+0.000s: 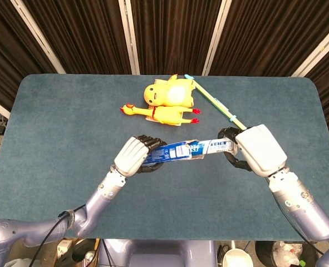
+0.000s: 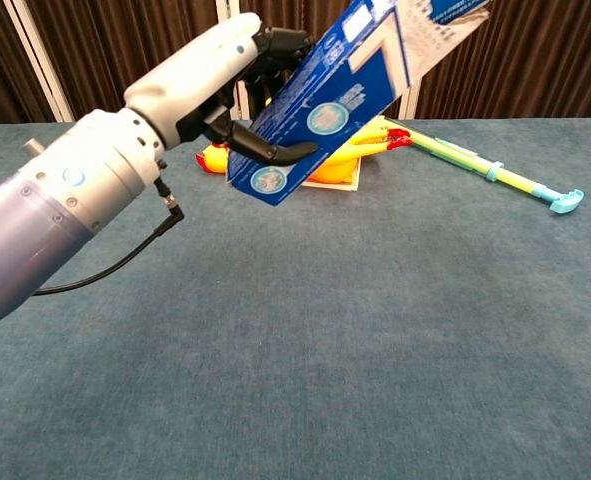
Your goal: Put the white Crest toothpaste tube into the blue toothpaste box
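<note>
In the head view, the blue toothpaste box [image 1: 165, 154] was gripped by the left hand [image 1: 132, 156], fingers wrapped around its near end, and was held above the table [image 1: 53, 128], just in front of the rubber chicken [image 1: 163, 114]. The white Crest toothpaste tube [image 1: 210, 146] was pushed partly into the box's open mouth, its far end pinched in the curled fingers of the right hand [image 1: 258, 149]. Part of the Crest logo could be read at the box mouth; the smaller print on the tube was too fine to make out. Behind the chicken lay a yellow plush toy [image 1: 168, 93], and to its right a slim yellow and green stick [image 1: 214, 103], its lower end hidden by the right hand. The table was covered in teal carpet-like cloth, with dark curtains [image 1: 170, 33] and white slanted poles behind

In the chest view, the left hand [image 2: 225, 75] was seen clasping the box [image 2: 325, 110], which was tilted up to the right; round emblems and small unreadable print showed on its blue face. Its top end was cut off by the frame edge. The chicken [image 2: 360, 155] was mostly hidden behind the box. The stick [image 2: 485, 170] lay beyond, ending in a light blue head. The right hand was not shown here
</note>
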Available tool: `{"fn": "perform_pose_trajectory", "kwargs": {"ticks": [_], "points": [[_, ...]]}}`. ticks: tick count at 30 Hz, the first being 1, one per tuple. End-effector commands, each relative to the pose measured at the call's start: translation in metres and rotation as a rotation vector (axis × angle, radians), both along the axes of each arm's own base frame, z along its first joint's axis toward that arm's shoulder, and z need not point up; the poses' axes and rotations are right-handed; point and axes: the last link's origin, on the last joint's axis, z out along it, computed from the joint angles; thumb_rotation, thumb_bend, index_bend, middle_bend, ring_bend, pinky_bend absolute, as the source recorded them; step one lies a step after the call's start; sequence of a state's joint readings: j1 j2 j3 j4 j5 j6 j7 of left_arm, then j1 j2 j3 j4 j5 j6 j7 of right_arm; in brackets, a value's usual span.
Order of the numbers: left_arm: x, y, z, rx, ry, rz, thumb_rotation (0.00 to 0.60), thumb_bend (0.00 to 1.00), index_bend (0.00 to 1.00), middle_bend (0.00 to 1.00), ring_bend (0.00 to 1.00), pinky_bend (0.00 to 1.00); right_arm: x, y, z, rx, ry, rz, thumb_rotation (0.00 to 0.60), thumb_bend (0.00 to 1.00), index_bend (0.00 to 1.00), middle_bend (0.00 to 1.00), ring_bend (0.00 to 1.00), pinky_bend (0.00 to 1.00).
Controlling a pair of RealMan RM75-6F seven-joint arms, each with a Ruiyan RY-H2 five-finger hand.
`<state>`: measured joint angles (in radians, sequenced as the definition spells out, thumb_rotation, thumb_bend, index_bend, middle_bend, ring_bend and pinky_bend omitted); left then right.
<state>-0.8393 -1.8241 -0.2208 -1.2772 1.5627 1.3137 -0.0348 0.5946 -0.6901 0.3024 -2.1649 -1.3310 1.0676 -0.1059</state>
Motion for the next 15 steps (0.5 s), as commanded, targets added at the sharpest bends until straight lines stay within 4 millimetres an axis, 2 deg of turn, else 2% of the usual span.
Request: {"fn": "perform_pose_trajectory", "kwargs": {"ticks": [1, 7, 15], "points": [[0.012, -0.001, 0.003, -0.004, 0.026, 0.001, 0.6, 0.41, 0.39, 0.56, 0.53, 0.55, -0.001, 0.0, -0.001, 0.002, -0.005, 0.0, 0.6, 0.63, 1.0, 0.86, 0.79, 0.75], [0.022, -0.002, 0.002, -0.015, 0.046, 0.019, 0.6, 0.41, 0.39, 0.56, 0.53, 0.55, -0.003, 0.001, 0.001, -0.004, -0.015, 0.003, 0.6, 0.63, 1.0, 0.86, 0.79, 0.75], [0.039, -0.001, -0.01, -0.012, 0.039, 0.021, 0.6, 0.41, 0.39, 0.56, 0.53, 0.55, 0.002, 0.003, 0.002, -0.001, -0.033, 0.029, 0.6, 0.64, 1.0, 0.86, 0.79, 0.75]]}}
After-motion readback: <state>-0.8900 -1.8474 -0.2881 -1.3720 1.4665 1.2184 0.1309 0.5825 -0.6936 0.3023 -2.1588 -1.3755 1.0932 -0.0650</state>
